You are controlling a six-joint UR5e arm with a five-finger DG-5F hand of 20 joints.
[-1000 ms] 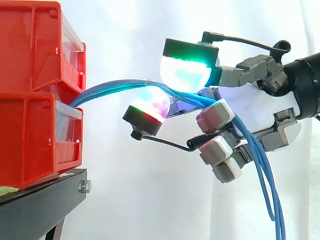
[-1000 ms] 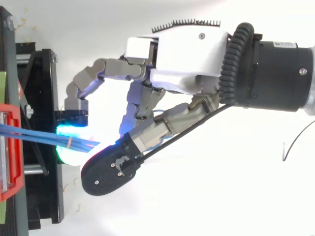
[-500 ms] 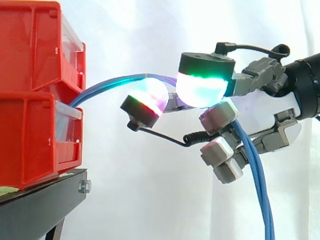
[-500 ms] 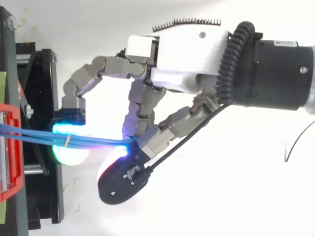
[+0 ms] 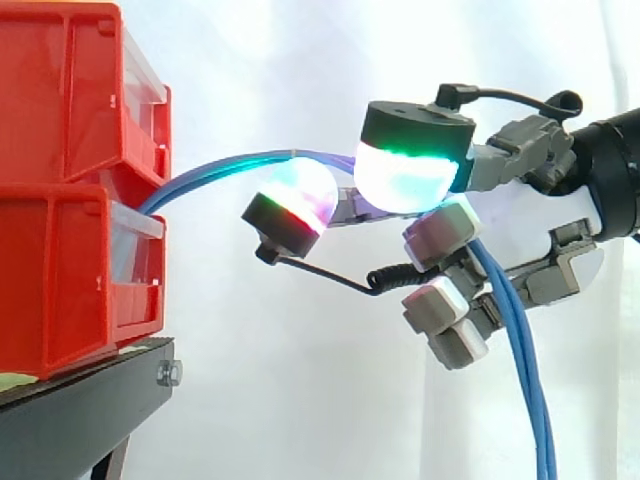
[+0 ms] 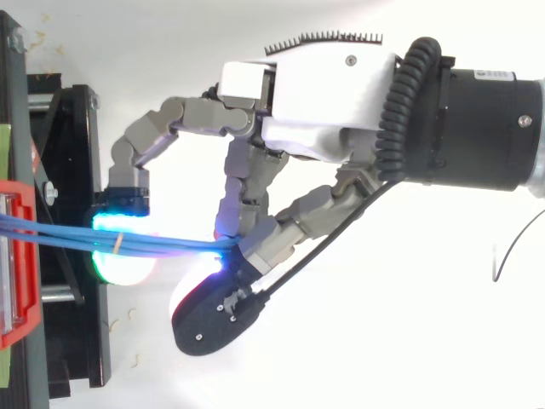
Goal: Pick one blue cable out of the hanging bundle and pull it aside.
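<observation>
We see the red bins [image 5: 70, 180] stacked on the black stand [image 5: 80, 420] at left. Our hand [image 6: 328, 94] is curled, its glowing pads [image 5: 405, 180] standing apart by the blue cables [image 5: 215, 172], which arc out from between the bins, pass through the hand, then hang down.

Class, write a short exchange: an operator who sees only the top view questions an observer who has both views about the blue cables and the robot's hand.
Operator: From above, the blue cables run from the red bins to the hand and vanish there. Where do they go?
Observer: In the side view they pass over one glowing pad and behind the other, then hang down behind the curled fingers to the bottom edge.
Operator: Where do they leave the bins?
Observer: They come out of the gap between the upper and lower bin, then arch up to the hand.
</observation>
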